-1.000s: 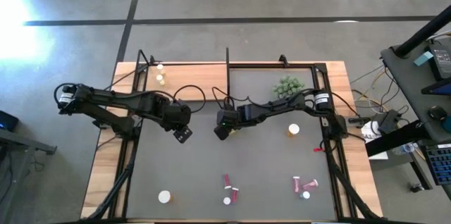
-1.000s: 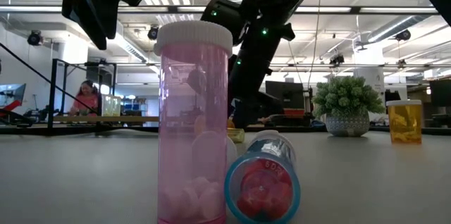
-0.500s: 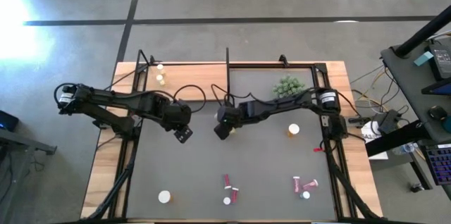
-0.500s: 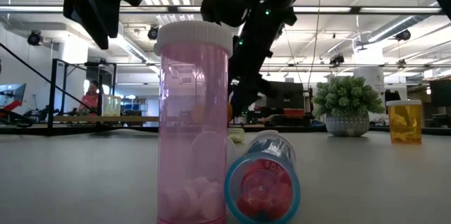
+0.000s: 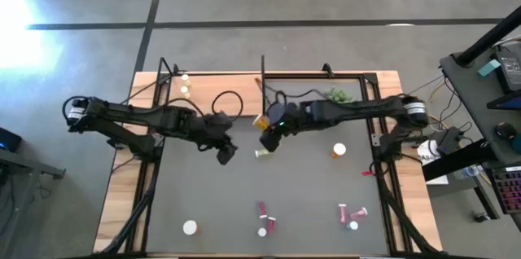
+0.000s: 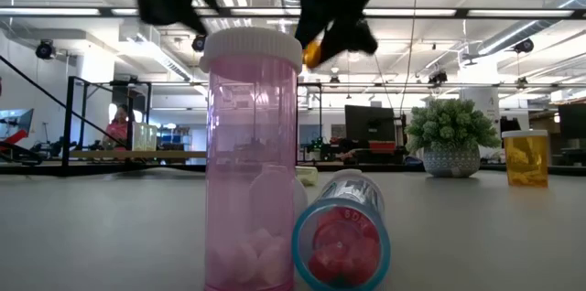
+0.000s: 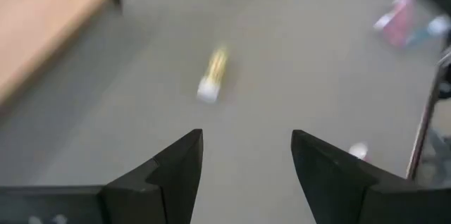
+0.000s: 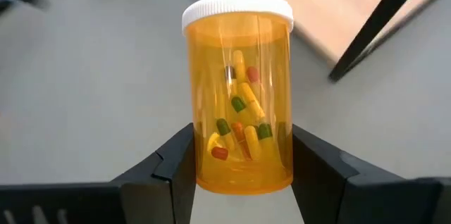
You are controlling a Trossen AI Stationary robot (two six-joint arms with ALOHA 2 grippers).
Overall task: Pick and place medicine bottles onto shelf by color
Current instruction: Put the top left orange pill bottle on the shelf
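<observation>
Nearest us a pink bottle point(image 6: 252, 158) stands on the mat point(image 5: 309, 186). Farther back, our right gripper point(image 8: 239, 171) is clamped on an orange bottle point(image 8: 239, 90) near the shelf point(image 5: 213, 96); our left gripper point(image 7: 246, 160) hangs with fingers apart.

A: What is changing up top?
B: The right end effector point(image 5: 269, 131) is now carrying an orange bottle point(image 8: 239, 94) higher, toward frame centre.
A: And the left end effector point(image 5: 227, 152)?
B: It is shifting rightward, nearer a yellowish bottle point(image 5: 262, 153) lying on the surface point(image 5: 309, 186).

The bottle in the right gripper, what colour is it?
Orange bottle with a white cap, held in the right gripper; clearest in the right wrist view.
</observation>
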